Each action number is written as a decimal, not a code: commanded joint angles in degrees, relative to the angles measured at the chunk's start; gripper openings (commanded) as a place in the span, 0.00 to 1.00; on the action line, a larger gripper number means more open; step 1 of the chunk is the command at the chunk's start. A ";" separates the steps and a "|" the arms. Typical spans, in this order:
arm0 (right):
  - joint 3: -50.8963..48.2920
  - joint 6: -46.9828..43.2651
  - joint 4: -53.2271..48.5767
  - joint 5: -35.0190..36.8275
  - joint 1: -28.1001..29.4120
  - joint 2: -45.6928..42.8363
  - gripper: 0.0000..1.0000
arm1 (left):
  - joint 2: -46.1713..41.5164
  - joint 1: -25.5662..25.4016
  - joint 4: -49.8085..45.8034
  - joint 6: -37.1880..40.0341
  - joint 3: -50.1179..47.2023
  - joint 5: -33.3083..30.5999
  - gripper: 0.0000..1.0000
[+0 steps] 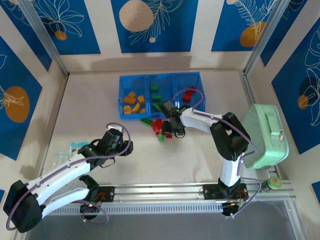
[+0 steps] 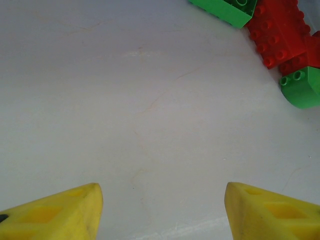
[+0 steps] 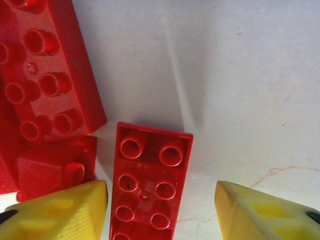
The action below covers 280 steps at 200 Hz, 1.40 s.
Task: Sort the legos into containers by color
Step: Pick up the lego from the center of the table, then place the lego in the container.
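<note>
Red sorting is in hand: the right pincer straddles 1 red plate in the pile just in front of the tray, jaws apart and not yet clenched. Next it should close squarely, lift, and carry the plate to the tray's right cell. The left pincer hangs released and empty over the worktop, nearer than the tray.

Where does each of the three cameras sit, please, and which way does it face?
Top external: above, behind the bases, looking down at the table, blue tray and both arms.
Left wrist: on the left arm, facing bare table past the open left gripper.
Right wrist: close over a red brick inside the open right gripper.
Shared: the loose red bricks.
</note>
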 commanded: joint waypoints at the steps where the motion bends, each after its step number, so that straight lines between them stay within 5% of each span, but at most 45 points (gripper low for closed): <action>1: 0.27 1.09 -0.74 -0.64 0.10 1.53 0.53 | -0.82 -0.73 -1.12 -0.87 -0.76 -0.88 0.65; 54: -0.86 0.79 -1.70 0.18 -0.71 -0.52 0.31 | -0.91 -0.67 -1.18 -0.56 -1.10 -1.25 0.65; 127: 8.42 -7.01 -8.02 2.58 -10.13 -7.77 0.30 | 1.11 -0.73 0.88 0.08 -0.85 -0.21 0.65; 193: 24.36 -11.98 -11.92 -2.61 -20.44 4.16 0.30 | 1.94 -1.41 1.45 -0.54 0.18 1.21 0.65; 215: 27.77 -12.26 -12.91 -1.74 -21.25 7.27 0.37 | 2.19 -1.67 1.81 -0.94 0.63 1.55 0.65; 236: 29.34 -12.18 -13.75 -1.27 -21.20 8.03 0.70 | 3.21 -1.73 2.92 -1.75 1.06 2.14 0.66; 280: 22.34 -11.35 -10.45 0.92 -18.52 -0.16 0.73 | 10.29 -1.11 2.80 0.24 7.72 2.26 0.71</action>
